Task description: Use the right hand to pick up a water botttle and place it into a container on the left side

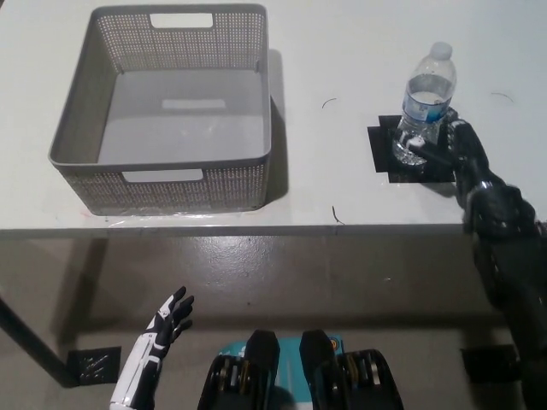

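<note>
A clear water bottle (425,101) with a white cap and blue label stands upright on a black tape square (387,154) at the table's right. My black right hand (450,147) is against the bottle's lower right side, its fingers curling around the base but not fully closed on it. The grey mesh basket (75,137) sits empty at the left of the table. My white left hand (165,323) rests open below the table's front edge at the lower left.
The white table's front edge (256,229) runs across the middle of the picture. Bare tabletop lies between the basket and the bottle. A black tape mark (92,365) is on the floor at the lower left.
</note>
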Available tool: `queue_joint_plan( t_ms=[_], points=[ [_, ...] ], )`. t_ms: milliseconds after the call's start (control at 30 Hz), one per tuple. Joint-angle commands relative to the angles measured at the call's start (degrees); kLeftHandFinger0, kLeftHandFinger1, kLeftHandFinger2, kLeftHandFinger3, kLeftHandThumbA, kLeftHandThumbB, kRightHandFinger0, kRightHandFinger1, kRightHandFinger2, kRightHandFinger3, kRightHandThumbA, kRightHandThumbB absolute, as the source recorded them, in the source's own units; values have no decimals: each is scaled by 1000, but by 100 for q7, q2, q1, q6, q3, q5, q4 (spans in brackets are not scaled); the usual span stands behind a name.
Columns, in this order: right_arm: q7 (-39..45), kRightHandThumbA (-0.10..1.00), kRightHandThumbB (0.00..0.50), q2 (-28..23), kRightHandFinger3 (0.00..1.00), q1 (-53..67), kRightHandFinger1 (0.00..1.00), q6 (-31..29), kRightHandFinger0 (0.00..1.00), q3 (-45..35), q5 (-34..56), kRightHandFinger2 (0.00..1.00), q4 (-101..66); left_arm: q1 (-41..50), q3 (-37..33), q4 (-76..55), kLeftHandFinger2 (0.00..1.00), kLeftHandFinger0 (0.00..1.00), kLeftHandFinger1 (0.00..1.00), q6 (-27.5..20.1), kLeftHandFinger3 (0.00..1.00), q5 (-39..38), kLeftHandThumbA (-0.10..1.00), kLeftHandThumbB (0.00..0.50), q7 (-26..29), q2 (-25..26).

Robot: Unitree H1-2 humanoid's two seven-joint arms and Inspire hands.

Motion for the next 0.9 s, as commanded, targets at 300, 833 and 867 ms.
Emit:
queue_joint_plan(
  t_ms=[300,833,867],
  points=[
    [-1987,-100,207,262,233,-1581,48,-934,0,-99,102,386,1858,-58,-98,26,1000,1000,1000,-316,1000,4,1000,166,-138,122],
    [-2109,-100,149,366,640,-1615,218,-1571,0,-353,283,635,1805,-34,-63,7,1000,1000,1000,-247,1000,-36,1000,154,-167,175],
    [-2124,-100,155,383,622,-1642,190,-1618,0,-340,266,611,1772,-26,-68,6,1000,1000,1000,-250,1000,-39,1000,154,-174,177]
  ],
)
